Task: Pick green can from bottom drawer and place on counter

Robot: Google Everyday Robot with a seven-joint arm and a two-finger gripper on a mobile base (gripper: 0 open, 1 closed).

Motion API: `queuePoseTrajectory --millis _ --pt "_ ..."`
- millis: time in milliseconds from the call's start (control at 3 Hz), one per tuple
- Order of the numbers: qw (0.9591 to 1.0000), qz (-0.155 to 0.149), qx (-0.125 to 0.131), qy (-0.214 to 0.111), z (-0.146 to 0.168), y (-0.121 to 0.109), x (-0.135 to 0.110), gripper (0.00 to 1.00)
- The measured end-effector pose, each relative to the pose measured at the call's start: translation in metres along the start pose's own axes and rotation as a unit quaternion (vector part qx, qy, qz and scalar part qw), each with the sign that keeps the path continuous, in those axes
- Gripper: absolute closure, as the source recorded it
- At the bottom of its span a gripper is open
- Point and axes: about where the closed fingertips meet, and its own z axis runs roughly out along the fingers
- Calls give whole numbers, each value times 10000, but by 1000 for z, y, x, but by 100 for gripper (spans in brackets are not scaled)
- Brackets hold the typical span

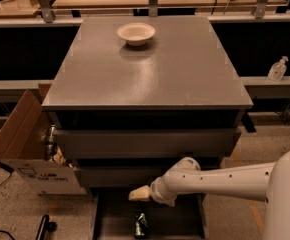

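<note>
And here we are at the grey drawer cabinet, with the bottom drawer (176, 223) pulled out toward the camera, a dark tray with low side walls. The green can (140, 224) sits on its floor, left of centre and near the front edge of the view; whether it stands or lies I cannot tell from this angle. The white arm (225, 179) reaches in from the right, crossing in front of the cabinet just under the lower of the two plain grey drawer fronts (145, 143). At its tip is the pale end effector (139, 193), pointing left and hovering over the back part of the open drawer. It is above the can and clear of it, not touching. How wide it is set I cannot tell, as it shows only as one cream-coloured shape, and nothing is held in it. Up top, the bench (160, 79) is a broad, slightly glossy grey surface carrying a white bowl (136, 34) near its far edge. Off to the right a clear pump bottle (277, 69) stands on a ledge, well apart from the cabinet. On the left an open cardboard box (17, 144) sits on the floor, pressed up beside the cabinet.
</note>
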Motion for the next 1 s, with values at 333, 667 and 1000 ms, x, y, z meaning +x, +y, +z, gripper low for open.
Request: queuePoseTrajectory --millis 333,667,1000 --pt "10000 -29 -9 -7 1 0 -1 0" --pt "10000 -28 -11 -6 0 0 -1 0" --pt "9995 -50 312 56 10 2 -2 0"
